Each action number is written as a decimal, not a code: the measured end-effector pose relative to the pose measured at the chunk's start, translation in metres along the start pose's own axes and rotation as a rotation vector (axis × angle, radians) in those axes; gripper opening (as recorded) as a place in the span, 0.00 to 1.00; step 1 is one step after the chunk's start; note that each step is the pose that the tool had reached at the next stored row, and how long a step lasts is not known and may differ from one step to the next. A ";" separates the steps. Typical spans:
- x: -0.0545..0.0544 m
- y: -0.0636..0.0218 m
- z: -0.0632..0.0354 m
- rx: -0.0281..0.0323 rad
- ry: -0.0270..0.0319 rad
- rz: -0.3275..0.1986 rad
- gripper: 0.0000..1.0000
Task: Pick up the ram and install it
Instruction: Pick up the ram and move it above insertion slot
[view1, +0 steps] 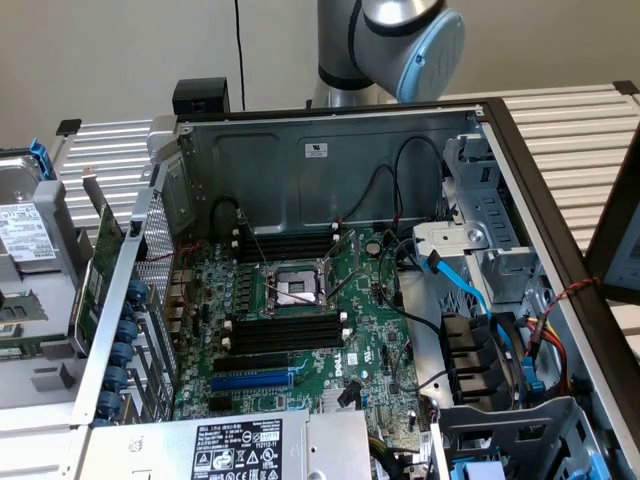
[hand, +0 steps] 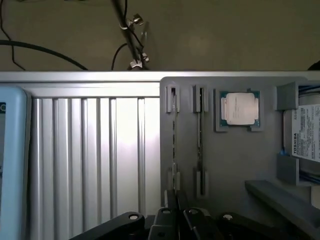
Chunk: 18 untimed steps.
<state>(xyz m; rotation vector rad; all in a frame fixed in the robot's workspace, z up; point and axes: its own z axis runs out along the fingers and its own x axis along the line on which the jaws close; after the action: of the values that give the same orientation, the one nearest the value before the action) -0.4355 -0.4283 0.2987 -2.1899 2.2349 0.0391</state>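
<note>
Two thin ram sticks stand on edge in the clips of a grey tray (hand: 235, 165): one ram (hand: 173, 135) and a second one (hand: 200, 135) beside it. My gripper (hand: 176, 201) has its dark fingers pressed together, shut, over the near end of the first stick. Whether they touch it I cannot tell; the stick still sits in its clips. In the exterior view the open computer case shows the motherboard with black memory slots (view1: 285, 331) on either side of the CPU socket (view1: 295, 287). The arm's grey and blue joint (view1: 410, 40) rises behind the case.
On the tray a loose CPU (hand: 240, 108) lies beside the sticks, and a hard drive (hand: 305, 142) sits past it. A ribbed aluminium tabletop (hand: 85, 150) borders the tray. A green expansion card (view1: 100, 270) stands at the case's left wall. Blue and black cables (view1: 470, 290) cross the right side.
</note>
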 end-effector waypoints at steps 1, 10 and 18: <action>0.001 -0.0026 -0.0047 0.0001 -0.0018 0.000 0.12; 0.010 -0.0250 -0.0461 -0.0003 -0.0188 -0.002 0.12; 0.011 -0.0476 -0.0780 -0.0021 -0.0328 -0.007 0.12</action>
<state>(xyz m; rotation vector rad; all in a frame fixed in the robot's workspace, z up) -0.3875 -0.4423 0.3759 -2.1821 2.2107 0.0768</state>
